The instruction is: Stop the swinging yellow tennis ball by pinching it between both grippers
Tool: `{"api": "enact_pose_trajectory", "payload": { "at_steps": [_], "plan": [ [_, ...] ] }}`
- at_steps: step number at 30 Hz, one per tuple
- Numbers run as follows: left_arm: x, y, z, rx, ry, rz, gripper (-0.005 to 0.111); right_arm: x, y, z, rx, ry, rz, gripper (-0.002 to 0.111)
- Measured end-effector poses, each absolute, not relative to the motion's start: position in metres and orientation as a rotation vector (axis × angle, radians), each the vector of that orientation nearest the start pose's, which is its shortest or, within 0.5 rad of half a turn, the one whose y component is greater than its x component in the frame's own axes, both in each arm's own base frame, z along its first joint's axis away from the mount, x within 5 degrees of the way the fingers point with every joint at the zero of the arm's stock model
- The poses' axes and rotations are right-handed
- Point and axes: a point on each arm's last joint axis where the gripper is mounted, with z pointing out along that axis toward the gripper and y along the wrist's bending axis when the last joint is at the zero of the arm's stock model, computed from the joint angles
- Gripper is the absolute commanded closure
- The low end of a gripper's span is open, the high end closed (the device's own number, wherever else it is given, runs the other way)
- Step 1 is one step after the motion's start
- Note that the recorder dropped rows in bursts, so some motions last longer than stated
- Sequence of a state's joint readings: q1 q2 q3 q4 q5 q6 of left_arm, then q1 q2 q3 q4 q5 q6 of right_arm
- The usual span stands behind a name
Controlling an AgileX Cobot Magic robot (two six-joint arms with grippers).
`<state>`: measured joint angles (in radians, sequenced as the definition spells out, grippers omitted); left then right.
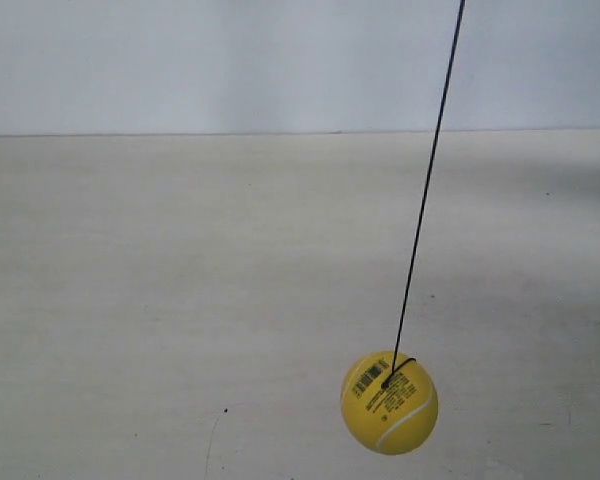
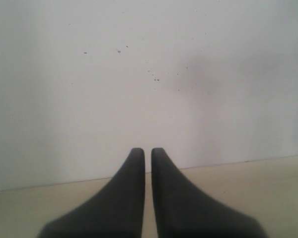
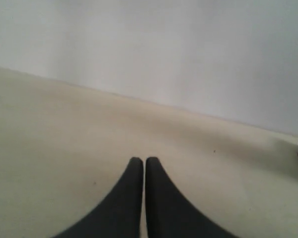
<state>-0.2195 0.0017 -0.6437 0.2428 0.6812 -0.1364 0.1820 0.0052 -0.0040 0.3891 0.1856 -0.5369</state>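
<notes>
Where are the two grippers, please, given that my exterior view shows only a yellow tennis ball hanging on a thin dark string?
Observer: The left gripper is shut with nothing in it, and it faces a white wall.
Operator: Does either wrist camera see the yellow tennis ball?
Observer: No, it appears in neither wrist view.
Operator: And the other gripper?
Observer: The right gripper is also shut on nothing, and it points across the beige tabletop.
</notes>
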Motion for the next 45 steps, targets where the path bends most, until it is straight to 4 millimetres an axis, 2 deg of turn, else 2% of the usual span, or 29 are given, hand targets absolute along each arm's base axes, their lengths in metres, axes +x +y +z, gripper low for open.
{"api": "enact_pose_trajectory", "payload": {
  "at_steps": [4, 10, 21, 45],
  "plan": [
    [-0.017, 0.018, 0.351, 0.084, 1.507, -0.018, 0.102, 0.052, 0.019, 0.188, -0.398, 1.728, 0.088, 0.108],
    [-0.017, 0.018, 0.351, 0.084, 1.507, -0.018, 0.102, 0.051, 0.02, 0.183, -0.374, 1.78, 0.126, 0.108],
    [-0.017, 0.018, 0.351, 0.084, 1.507, -0.018, 0.102, 0.051, 0.019, 0.183, -0.426, 1.774, 0.061, 0.108],
    [-0.017, 0.018, 0.351, 0.084, 1.507, -0.018, 0.102, 0.051, 0.019, 0.182, -0.423, 1.779, 0.063, 0.108]
  ]
}}
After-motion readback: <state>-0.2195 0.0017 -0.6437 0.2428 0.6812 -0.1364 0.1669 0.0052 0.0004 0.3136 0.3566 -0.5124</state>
